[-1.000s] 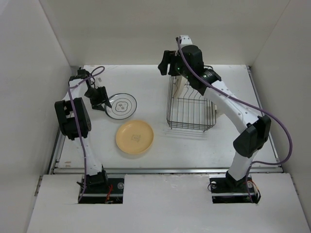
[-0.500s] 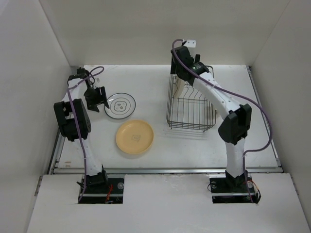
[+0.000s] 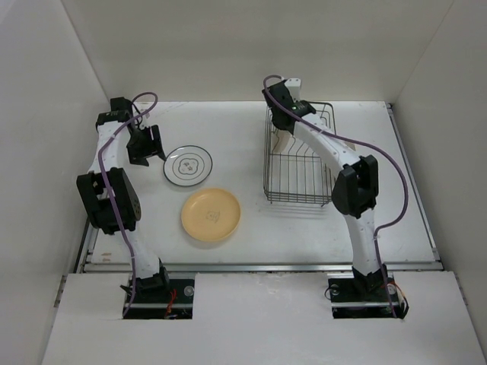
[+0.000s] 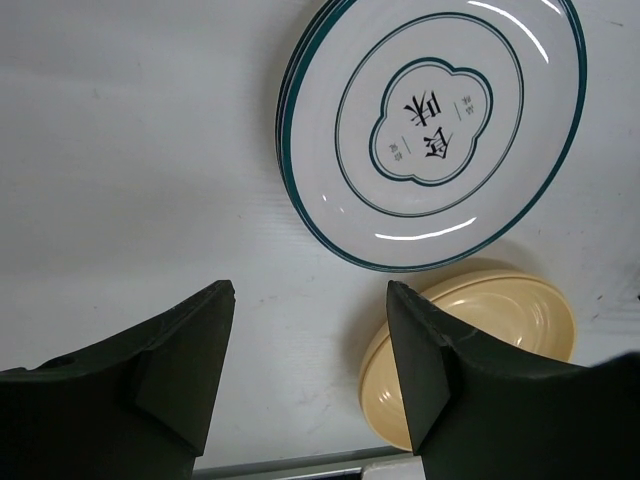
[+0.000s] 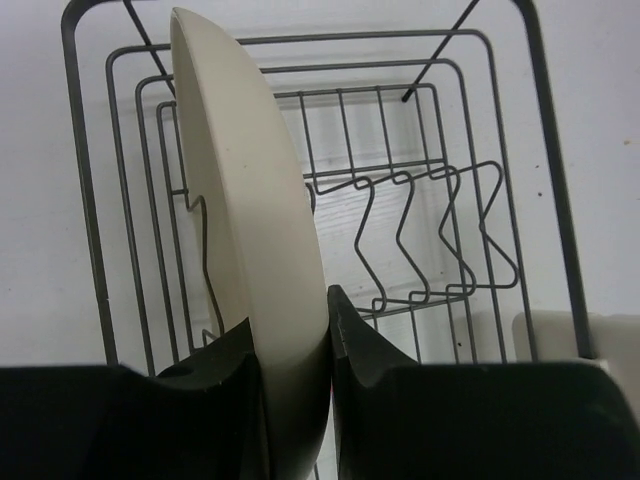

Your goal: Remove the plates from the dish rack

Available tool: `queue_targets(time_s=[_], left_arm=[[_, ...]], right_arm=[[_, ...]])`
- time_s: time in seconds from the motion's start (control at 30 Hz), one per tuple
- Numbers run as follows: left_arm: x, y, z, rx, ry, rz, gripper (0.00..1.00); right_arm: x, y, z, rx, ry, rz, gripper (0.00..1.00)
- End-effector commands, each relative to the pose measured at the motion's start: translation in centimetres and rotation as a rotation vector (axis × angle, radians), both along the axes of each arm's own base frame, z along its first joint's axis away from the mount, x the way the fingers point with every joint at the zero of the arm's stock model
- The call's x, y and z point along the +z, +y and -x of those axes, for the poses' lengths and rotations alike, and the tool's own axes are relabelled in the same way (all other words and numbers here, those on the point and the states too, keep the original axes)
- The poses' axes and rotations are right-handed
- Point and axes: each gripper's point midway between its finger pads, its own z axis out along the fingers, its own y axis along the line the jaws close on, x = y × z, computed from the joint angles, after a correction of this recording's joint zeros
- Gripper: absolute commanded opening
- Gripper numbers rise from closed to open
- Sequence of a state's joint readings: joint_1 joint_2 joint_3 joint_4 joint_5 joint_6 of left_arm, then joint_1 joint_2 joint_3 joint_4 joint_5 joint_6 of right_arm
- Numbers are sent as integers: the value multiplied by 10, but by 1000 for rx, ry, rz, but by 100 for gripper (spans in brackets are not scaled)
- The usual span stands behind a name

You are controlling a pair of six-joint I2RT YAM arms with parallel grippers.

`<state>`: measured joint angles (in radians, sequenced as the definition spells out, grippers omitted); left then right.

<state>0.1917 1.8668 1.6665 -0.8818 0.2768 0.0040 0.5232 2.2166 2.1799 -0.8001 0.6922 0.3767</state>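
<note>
The cream plate (image 5: 240, 200) stands on edge in the rack (image 5: 548, 160), leaning on one upright divider. That is why I take it by the rim from above. My right pincer (image 5: 290, 320) is narrowed onto that rim, one finger pressed to each face. The rest of the plate runs away from the pincer, down into the wires. The empty dividers lie off to one side of it, so this looks like the last plate in there. I judge the next move to be a straight lift, since a tilt could catch the rim on the divider.

My left pincer (image 4: 310, 290) is spread wide and holds nothing. It hangs over bare counter (image 4: 120, 150), clear of the plates it faces. The white plate (image 4: 430, 130) lies flat ahead of it and to one side. A second rim peeks out beneath that plate, so I take it for a stack of two. The yellow plate (image 4: 480, 330) lies just beside that finger, near the white one and seemingly apart from it.
</note>
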Motion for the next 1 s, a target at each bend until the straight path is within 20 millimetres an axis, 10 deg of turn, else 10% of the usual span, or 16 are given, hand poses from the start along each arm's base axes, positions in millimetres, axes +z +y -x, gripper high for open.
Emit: queue_targets(time_s=[0.0,0.33,0.63,0.8,0.97], left_arm=[[10,-2,9,-13,-3,-3,59],[21,-1,5,-13,-23,-7,59],[24,3,3,-5,-37,-28,59],[29,8,2,6,-50,-58,59],[34,11,4,22,-63,-76,59]], right_arm=[[75,-11,5,-19,-147,-6,0],[123,-49,29,-192,-239,302,0],[231,-80,66,-292,-485,224,0],[229,-3,69,186,-459,9,0],[137,144,128,987,-231,-229,0]])
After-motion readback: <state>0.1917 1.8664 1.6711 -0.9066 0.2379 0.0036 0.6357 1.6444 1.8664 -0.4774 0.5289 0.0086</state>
